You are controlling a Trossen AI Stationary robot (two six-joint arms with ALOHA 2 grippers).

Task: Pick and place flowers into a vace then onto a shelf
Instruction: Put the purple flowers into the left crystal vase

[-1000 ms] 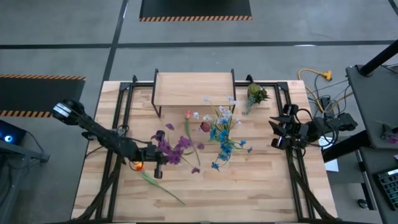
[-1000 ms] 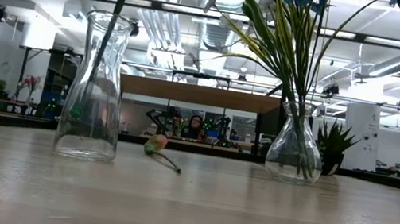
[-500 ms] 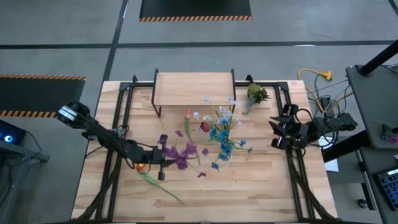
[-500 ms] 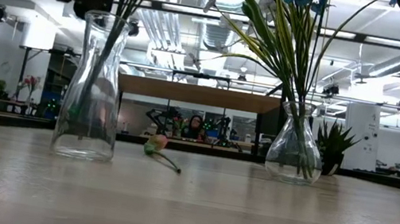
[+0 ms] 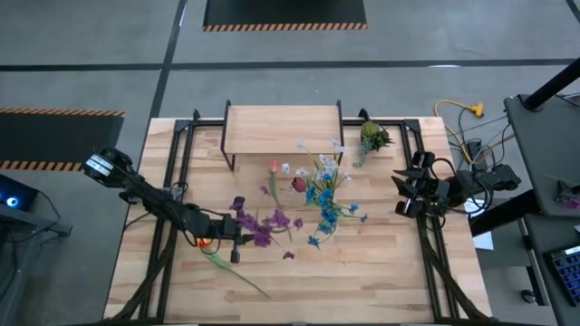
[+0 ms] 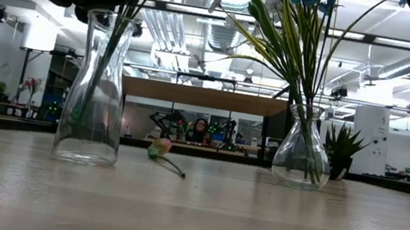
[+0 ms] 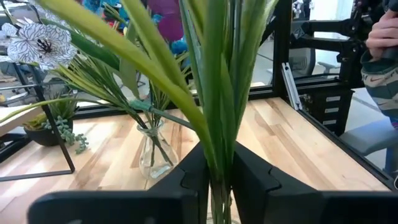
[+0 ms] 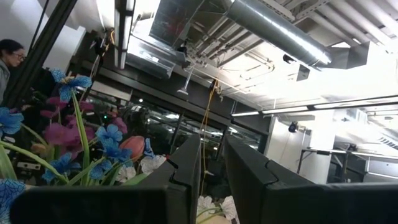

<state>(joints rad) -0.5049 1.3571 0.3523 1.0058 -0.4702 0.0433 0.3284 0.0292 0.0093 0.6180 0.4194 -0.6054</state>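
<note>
My left gripper (image 5: 237,243) stands level over a tall glass vase (image 6: 92,105) at the table's near left, shut on a bunch of purple flowers (image 5: 265,226). Their green stems (image 6: 107,58) reach down into the vase. A round glass vase (image 6: 301,157) at mid-table holds blue, white and red flowers (image 5: 324,204). One loose flower (image 6: 160,151) lies on the tabletop beside the tall vase. The shelf (image 5: 283,129) stands at the far edge. My right gripper (image 5: 403,192) waits at the right, raised, with a narrow bare gap between its fingers (image 8: 186,168). My left gripper pinches the bunch's green stems (image 7: 219,158) between its two fingers, well below the blooms. The fingers come level from the table's left and lie across the upright stems. The lower stem ends stand inside the tall vase; the blooms lean toward the right.
A stubby yellow-green tuft (image 5: 373,136) sits at the far right by the shelf's corner. Black metal frame rails (image 5: 177,181) run along the table's left and right sides. A person's hand and shoe (image 7: 382,56) show beyond the table.
My left gripper has gone down with the purple flowers. Their stems have sunk deeper into the tall vase, and the blooms have swung a little toward the table's right.
</note>
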